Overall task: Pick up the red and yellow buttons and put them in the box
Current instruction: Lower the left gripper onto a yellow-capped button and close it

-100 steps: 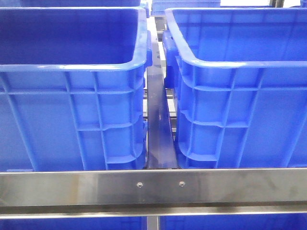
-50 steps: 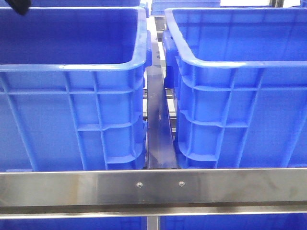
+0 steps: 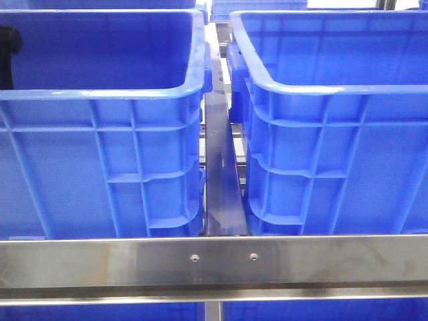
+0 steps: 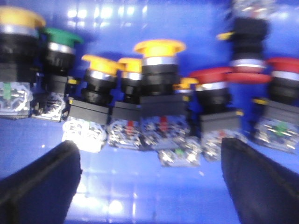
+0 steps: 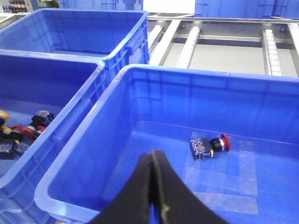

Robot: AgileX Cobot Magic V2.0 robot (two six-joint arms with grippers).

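A: Left pincer (image 4: 149, 186)?
B: Black fingers spread apart, nothing between; glossy mushroom-capped buttons (image 4: 159, 88) stand just ahead, yellow, red, one green.
A: Right pincer (image 5: 154, 186)?
B: Closed, empty, above the smooth ribbed box (image 5: 84, 140); a red button (image 5: 210, 145) lies beyond.

Stainless steel crossbar (image 3: 214, 262) spans the foreground; grey roller rails (image 5: 271, 49) on a metal frame behind

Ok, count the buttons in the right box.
1: a red button on its side on the floor of the box, near the middle. The shut right gripper covers some near floor, so another may be hidden.
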